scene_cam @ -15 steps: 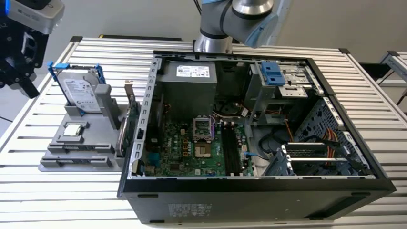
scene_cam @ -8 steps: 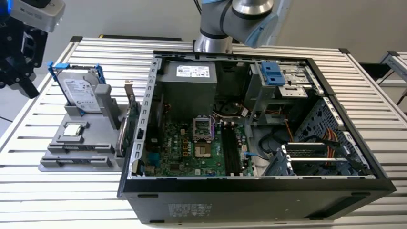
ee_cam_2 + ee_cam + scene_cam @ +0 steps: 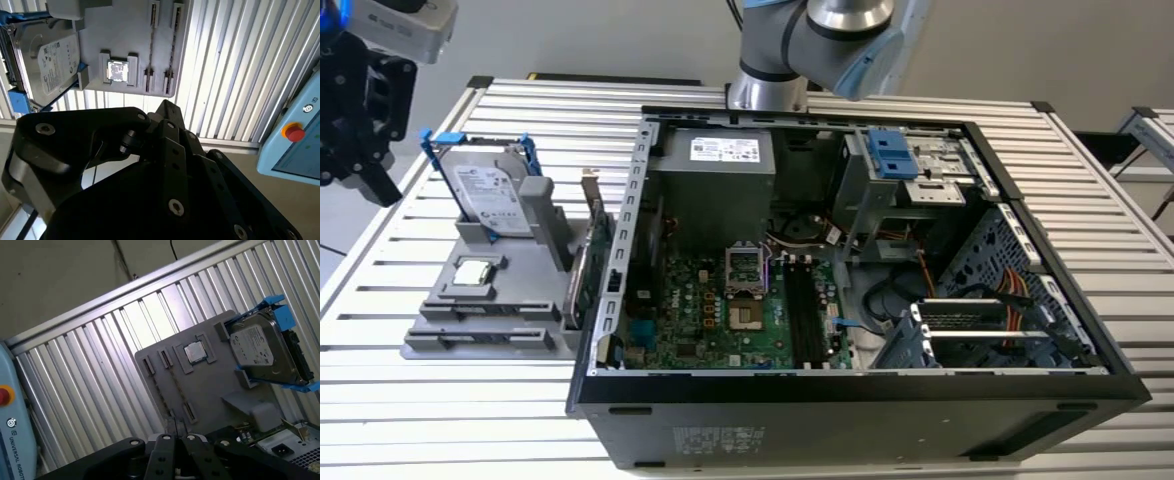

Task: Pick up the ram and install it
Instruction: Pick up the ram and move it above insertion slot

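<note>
Above slatted table [image 3: 454, 420], beside open computer case [image 3: 854, 425]: hovering over grey tray [image 3: 100, 30], holding hand [image 3: 167, 106] closed, fingers together, empty. Seeing ram [image 3: 151, 45] apparently standing edgewise in tray's slot, near silver chip [image 3: 118, 70].

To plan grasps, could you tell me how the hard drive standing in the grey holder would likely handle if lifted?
The hard drive looks metal-cased, so probably rigid and heavy for its size. It stands on edge in the grey holder, so a sideways push might tip it. Its blue caddy looks plastic and may flex.
</note>
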Controlling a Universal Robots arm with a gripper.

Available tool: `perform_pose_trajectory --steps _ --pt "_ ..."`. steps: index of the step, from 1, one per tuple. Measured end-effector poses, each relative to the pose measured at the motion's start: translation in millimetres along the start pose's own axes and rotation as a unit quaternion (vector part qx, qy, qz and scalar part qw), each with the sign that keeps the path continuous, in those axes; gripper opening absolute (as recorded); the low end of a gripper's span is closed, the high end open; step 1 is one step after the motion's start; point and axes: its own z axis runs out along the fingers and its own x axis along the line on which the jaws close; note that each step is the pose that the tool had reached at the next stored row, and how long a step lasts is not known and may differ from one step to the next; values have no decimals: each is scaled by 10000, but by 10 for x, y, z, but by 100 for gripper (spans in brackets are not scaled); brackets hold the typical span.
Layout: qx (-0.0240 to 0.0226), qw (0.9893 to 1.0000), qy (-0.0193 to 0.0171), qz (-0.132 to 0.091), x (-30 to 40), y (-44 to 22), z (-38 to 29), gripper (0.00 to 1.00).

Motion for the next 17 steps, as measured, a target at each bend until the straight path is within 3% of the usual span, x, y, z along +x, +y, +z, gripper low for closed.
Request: perform_pose_trajectory --steps 9,17 --pt "-1 9996 14 -282 0 1 0 0" --pt "-2 9985 27 -538 1 1 0 0"
